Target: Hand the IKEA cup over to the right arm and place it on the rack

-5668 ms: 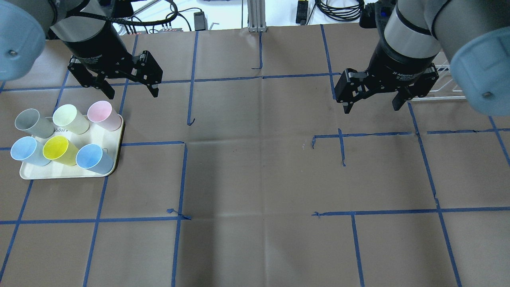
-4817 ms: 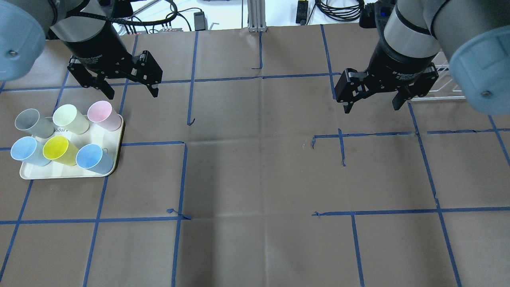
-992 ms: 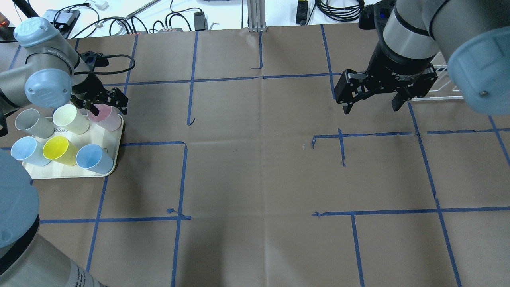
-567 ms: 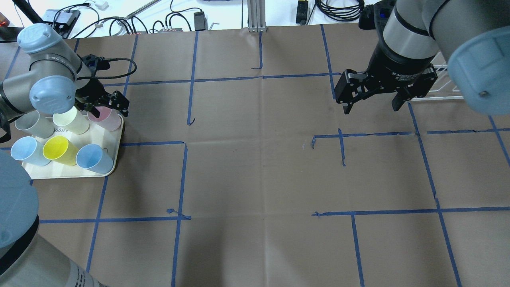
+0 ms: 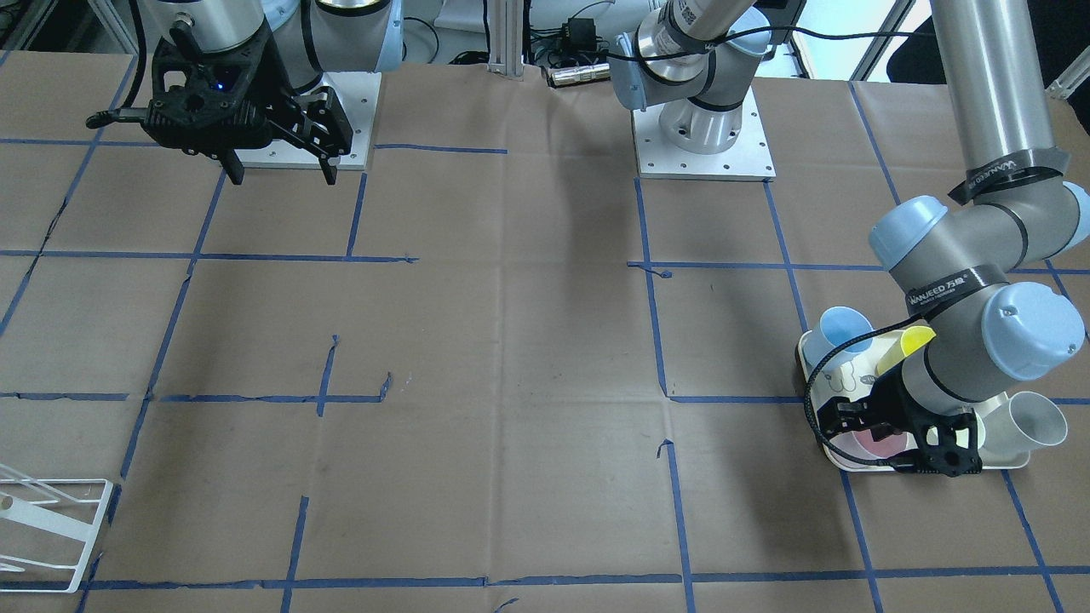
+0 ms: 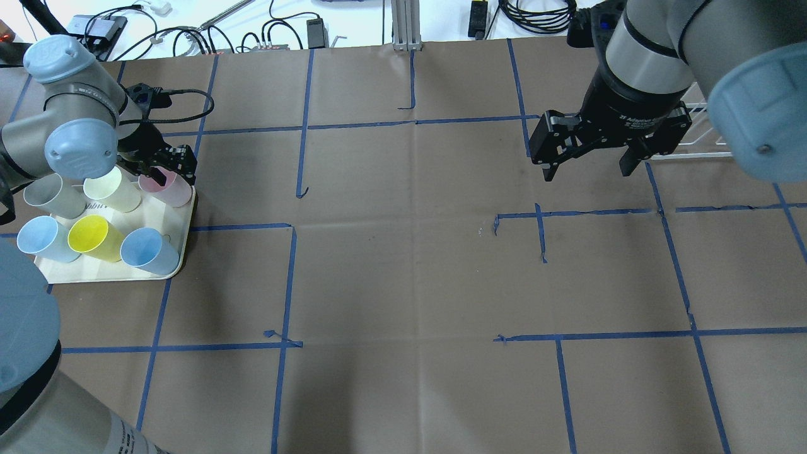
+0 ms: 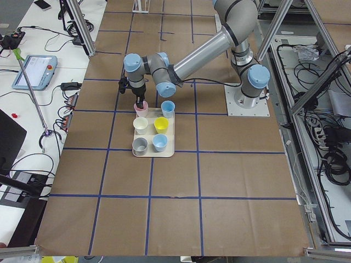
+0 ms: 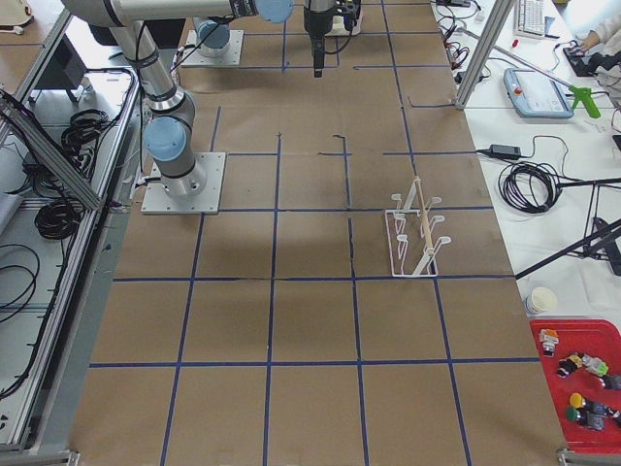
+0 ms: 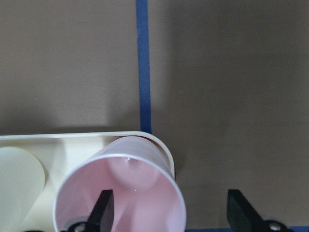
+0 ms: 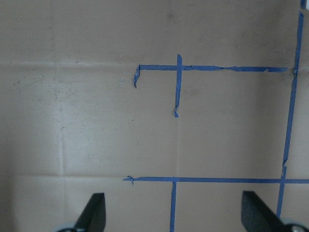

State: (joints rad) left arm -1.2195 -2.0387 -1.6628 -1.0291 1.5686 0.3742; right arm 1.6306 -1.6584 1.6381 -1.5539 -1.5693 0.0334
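Observation:
A pink cup (image 6: 169, 189) stands upright at the far right corner of the cream tray (image 6: 94, 272). My left gripper (image 6: 165, 171) is open and low over it. In the left wrist view one finger (image 9: 101, 210) is inside the pink cup (image 9: 130, 188) and the other is outside its rim, with the cup wall between them. My right gripper (image 6: 587, 173) is open and empty, held high over the table's right half. The white wire rack (image 6: 709, 135) stands behind it, and also shows in the front view (image 5: 51, 528) and in the right side view (image 8: 417, 233).
The tray also holds a grey cup (image 6: 50, 195), a cream cup (image 6: 113, 189), a light blue cup (image 6: 41, 236), a yellow cup (image 6: 94, 236) and a blue cup (image 6: 150, 252). Blue tape lines grid the brown table paper.
My left arm has come down from high behind the tray to the pink cup, and in the last second shifted slightly over it. The right arm has hardly moved.

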